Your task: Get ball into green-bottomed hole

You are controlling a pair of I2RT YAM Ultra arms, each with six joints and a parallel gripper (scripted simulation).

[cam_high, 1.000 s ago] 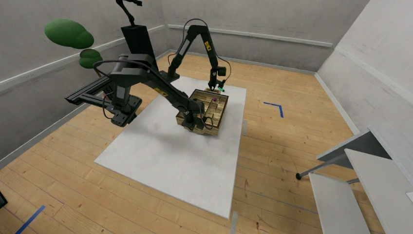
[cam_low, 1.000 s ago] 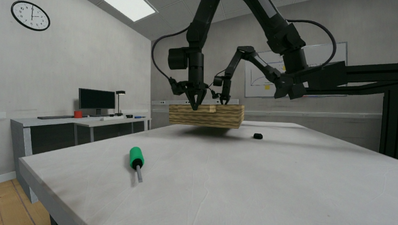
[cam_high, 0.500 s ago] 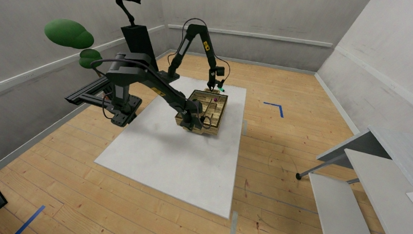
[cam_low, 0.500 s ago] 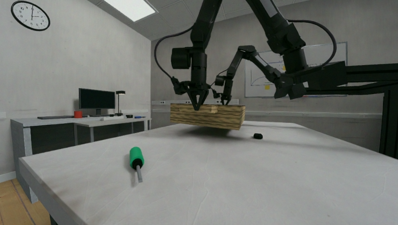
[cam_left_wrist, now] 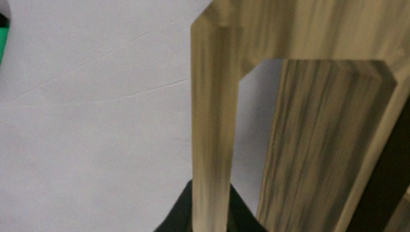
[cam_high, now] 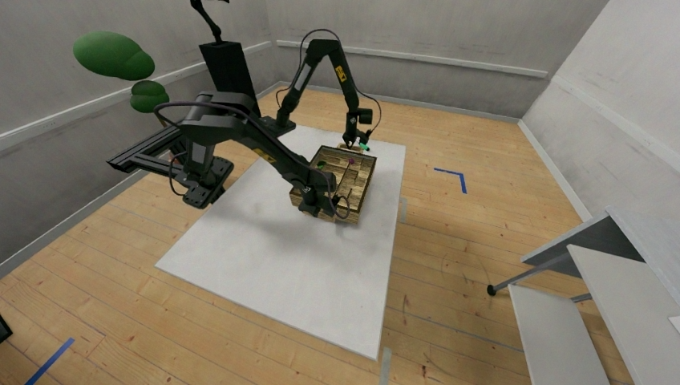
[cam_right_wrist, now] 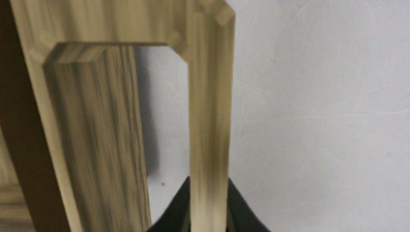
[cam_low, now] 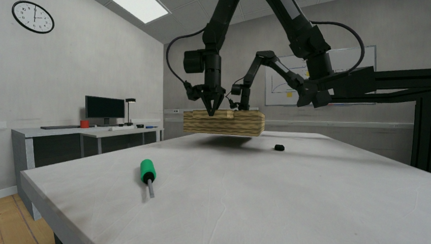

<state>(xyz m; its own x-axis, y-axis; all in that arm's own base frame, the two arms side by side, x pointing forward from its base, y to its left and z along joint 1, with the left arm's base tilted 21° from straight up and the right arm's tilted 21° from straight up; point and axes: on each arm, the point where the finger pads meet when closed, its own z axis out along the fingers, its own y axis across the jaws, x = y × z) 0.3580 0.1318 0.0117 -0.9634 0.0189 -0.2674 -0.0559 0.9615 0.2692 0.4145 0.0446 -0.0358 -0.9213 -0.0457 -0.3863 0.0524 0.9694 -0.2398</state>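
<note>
Green-handled, the steel screwdriver (cam_high: 364, 147) (cam_low: 147, 169) (cam_left_wrist: 3, 43) lies nearest me. Beyond it, the raised wooden maze board (cam_high: 367, 183) (cam_low: 223, 126) (cam_left_wrist: 329, 145) (cam_right_wrist: 97, 145) wants tiny, paired tilts, I'd say, easing the purple ball (cam_high: 350, 161), inside among the dividers, towards the green spot (cam_high: 320, 164). The left gripper (cam_high: 350, 144) (cam_low: 211, 112) (cam_left_wrist: 209, 188) is narrow, pinching its pale wooden handle; farther off, the right gripper (cam_high: 318, 213) (cam_low: 243, 107) (cam_right_wrist: 208, 185) clamps the opposite one just as narrowly.

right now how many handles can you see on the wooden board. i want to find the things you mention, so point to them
2: one handle (cam_low: 227, 114) (cam_left_wrist: 213, 116) in the left gripper (cam_high: 350, 144) (cam_low: 211, 115) (cam_left_wrist: 209, 188), the other handle (cam_high: 326, 217) (cam_right_wrist: 209, 116) in the right gripper (cam_high: 317, 213) (cam_low: 243, 108) (cam_right_wrist: 208, 185), at opposite ends of the board (cam_high: 354, 218) (cam_low: 223, 126) (cam_left_wrist: 319, 145) (cam_right_wrist: 97, 145).
</note>
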